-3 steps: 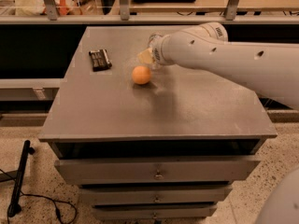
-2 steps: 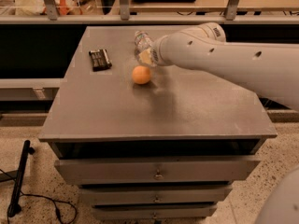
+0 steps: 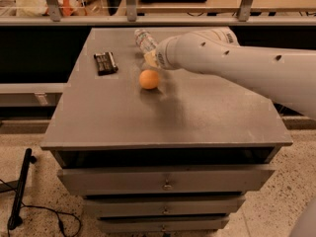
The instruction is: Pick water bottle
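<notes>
Poised at water bottle [image 3: 143,41], far side of table [image 3: 123,117].
Gripper [image 3: 151,59] set at its near end for a grasp; hold hidden, cannot tell; orange ball [image 3: 149,79] just nearer.

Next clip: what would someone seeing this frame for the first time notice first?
The big white arm reaches in from the right across the grey table. Its hand, mostly hidden by the wrist, is at the far middle, at the lower end of the water bottle, which tilts up and to the left. An orange ball sits just in front of the hand, and a dark packet lies further left.
</notes>
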Motion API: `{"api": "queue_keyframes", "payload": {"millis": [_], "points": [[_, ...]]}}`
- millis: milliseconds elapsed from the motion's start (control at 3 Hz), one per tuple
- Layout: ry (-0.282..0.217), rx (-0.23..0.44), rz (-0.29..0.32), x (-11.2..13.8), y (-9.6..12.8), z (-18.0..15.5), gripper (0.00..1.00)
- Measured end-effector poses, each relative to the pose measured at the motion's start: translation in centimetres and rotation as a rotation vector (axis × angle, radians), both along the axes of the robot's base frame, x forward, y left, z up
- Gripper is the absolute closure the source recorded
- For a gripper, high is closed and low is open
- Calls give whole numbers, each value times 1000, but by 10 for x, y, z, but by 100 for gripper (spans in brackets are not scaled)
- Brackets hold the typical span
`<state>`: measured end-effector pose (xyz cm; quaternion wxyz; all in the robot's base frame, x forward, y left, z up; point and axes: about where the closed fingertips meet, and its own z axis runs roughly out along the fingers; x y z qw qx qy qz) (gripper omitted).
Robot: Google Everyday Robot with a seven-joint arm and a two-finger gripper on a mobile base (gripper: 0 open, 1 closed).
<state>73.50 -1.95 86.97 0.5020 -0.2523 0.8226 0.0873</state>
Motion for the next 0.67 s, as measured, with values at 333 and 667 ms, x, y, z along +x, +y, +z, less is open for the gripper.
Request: {"api": "queue_keyframes", "payload": {"millis": [333,667], "points": [[50,50,55,4,7,-17,100],[117,87,84,6,7,-35,100]]}}
